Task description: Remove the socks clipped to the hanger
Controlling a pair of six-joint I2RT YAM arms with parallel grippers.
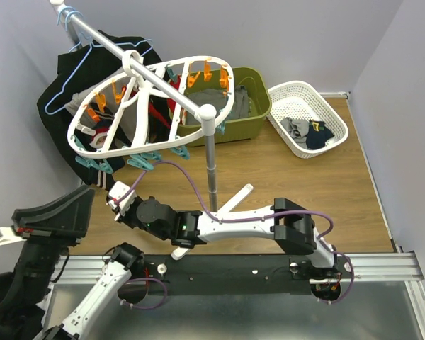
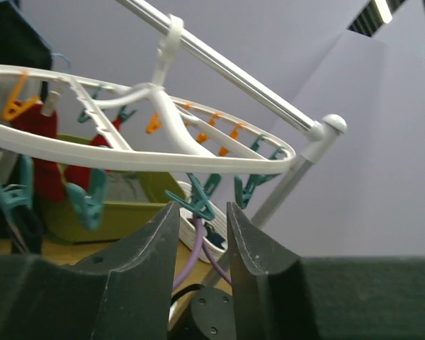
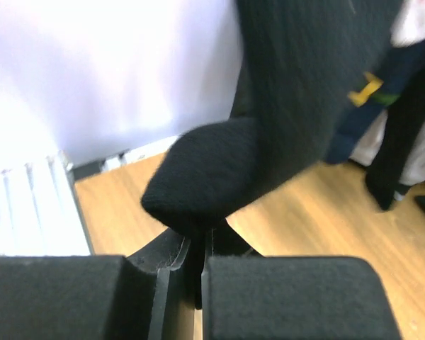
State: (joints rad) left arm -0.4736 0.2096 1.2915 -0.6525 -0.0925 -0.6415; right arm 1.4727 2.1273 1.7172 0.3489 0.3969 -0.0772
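Observation:
The white lattice hanger [image 1: 138,142] with orange and teal pegs hangs from a rail; the left wrist view shows it from below [image 2: 163,159]. Red socks [image 1: 158,113] hang clipped under it. My right gripper [image 1: 117,197] reaches under the hanger's near left rim. It is shut [image 3: 198,248] on the toe of a black sock [image 3: 219,170] that hangs down. A navy sock with yellow marks [image 3: 368,92] hangs beside it. My left gripper [image 1: 81,202] is open and empty [image 2: 202,212], pointing up at the hanger from the near left.
A green bin [image 1: 258,106] with grey cloth stands behind the hanger. A white basket [image 1: 308,113] at back right holds grey and navy socks. The rack's pole [image 1: 211,163] stands mid-table. A black garment [image 1: 64,92] on a blue wire hanger [image 1: 71,71] hangs at far left.

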